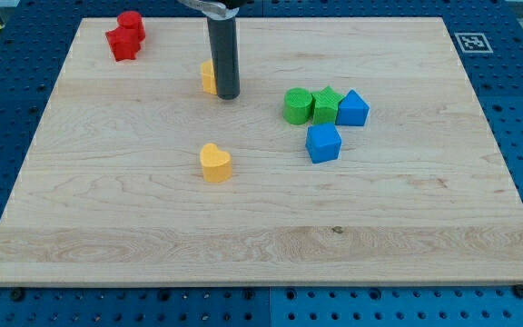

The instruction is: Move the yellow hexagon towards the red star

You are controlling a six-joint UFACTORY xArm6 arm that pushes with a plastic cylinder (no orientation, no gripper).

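The counter [261, 227] carries eight blocks: two red, two yellow, two green, two blue minus none, so eight in all. The red star [121, 44] and a red cylinder [132, 24] touch at the view's top left. The yellow hexagon [208, 77] sits toward the view's top, mostly hidden by the rod, so its facing cannot be told. My tip [228, 95] touches its right side. A yellow heart [214, 163] lies below. Two green blocks [298, 105] [326, 104] and two blue blocks [352, 108] [323, 143] cluster right. There is no claw.
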